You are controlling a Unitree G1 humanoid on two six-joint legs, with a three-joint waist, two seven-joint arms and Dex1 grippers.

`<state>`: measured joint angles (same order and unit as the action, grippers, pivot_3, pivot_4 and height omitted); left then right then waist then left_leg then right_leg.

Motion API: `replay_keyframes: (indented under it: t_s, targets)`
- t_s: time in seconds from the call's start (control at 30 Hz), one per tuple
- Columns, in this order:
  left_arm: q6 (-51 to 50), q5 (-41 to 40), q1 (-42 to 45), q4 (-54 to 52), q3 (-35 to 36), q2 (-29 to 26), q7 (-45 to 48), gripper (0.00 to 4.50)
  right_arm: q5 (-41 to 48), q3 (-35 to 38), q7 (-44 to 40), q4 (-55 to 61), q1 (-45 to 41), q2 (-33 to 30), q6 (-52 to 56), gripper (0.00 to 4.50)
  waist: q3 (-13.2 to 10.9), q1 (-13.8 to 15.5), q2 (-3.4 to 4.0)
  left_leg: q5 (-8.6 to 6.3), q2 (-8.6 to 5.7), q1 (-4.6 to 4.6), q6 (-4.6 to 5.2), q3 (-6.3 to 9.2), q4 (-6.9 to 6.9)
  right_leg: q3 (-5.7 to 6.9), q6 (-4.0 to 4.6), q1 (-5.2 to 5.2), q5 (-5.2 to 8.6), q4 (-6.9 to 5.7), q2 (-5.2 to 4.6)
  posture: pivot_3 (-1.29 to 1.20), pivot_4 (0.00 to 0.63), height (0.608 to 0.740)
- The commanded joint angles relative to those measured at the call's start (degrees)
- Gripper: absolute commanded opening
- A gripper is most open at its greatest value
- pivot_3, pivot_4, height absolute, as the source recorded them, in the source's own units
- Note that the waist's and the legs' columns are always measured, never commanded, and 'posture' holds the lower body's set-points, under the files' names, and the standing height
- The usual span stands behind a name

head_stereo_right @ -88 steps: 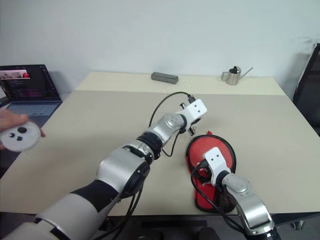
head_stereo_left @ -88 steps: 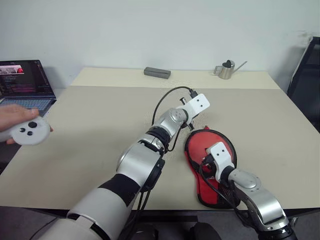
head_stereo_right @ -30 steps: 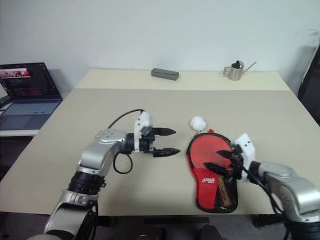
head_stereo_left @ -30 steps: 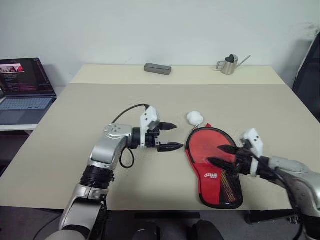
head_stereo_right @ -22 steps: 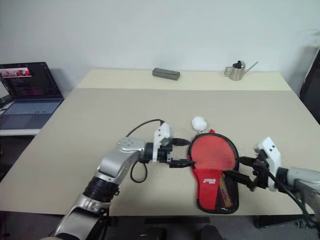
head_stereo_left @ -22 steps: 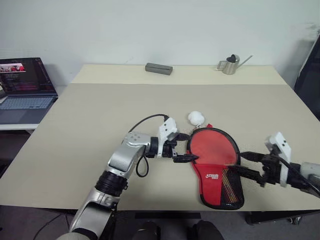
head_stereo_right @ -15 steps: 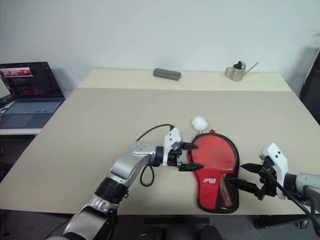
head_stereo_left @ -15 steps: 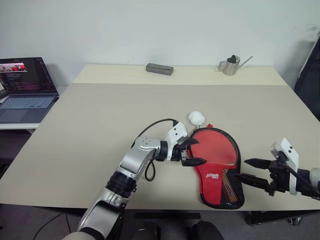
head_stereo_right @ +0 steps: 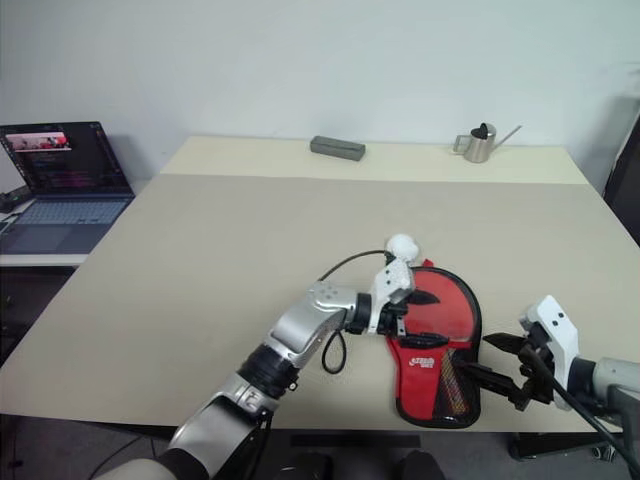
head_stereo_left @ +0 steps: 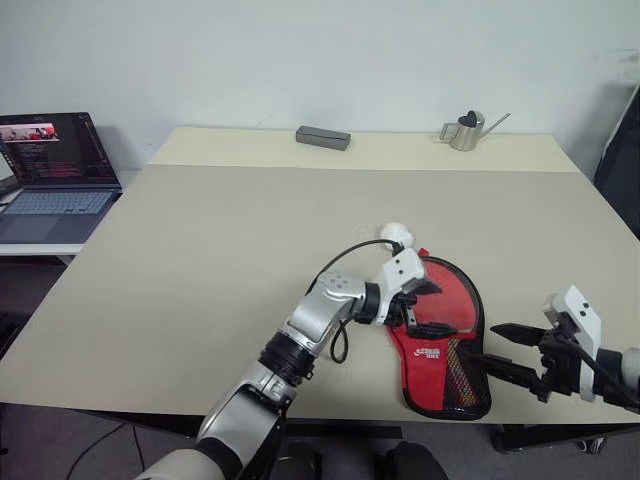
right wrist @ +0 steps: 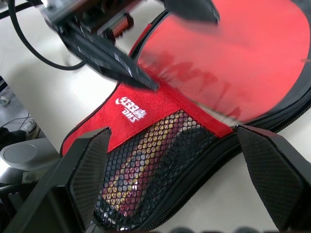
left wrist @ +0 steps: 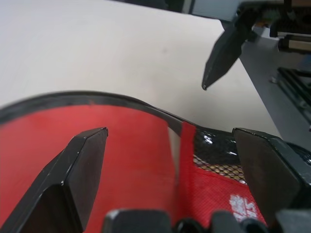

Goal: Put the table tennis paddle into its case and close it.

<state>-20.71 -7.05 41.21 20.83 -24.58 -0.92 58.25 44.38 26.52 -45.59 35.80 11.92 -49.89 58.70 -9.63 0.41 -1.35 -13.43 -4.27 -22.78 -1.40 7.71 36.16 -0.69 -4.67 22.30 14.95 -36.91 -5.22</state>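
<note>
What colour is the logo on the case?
White, on the red case; clearest in the right wrist view.

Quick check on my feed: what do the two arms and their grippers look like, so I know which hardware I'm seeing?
Both arms are silver-grey metal with black joint rings. The left gripper and the right gripper each have two black pointed fingers on a white block-shaped mount with small dark holes. A black cable loops from the left forearm to its mount; another runs along the right forearm.

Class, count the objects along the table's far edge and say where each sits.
2: a grey box near the middle, and a small metal watering can towards the right.
</note>
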Motion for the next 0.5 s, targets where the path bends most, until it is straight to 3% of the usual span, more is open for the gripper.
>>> replay_keyframes:
  t_s: [0.03,0.5]
  targets:
    - [2.2,1.1,0.9,0.1,-1.4,1.0,0.4,4.46,1.5,3.4,0.2,1.9,0.6,-0.2,-1.1,4.5,0.0,0.0,0.0,0.0,0.0,0.0,0.0,-0.02,0.0,-0.02,0.0,0.0,0.0,0.0,0.0,0.0,0.15,0.74]
    - [5.4,4.0,-0.6,6.3,-3.2,3.4,-1.0,4.46,4.8,6.9,1.6,1.8,-0.7,-1.3,-0.2,4.5,0.0,0.0,0.02,0.0,0.0,0.04,0.0,-0.03,0.01,-0.01,0.0,-0.02,0.0,-0.03,0.0,0.0,0.15,0.74]
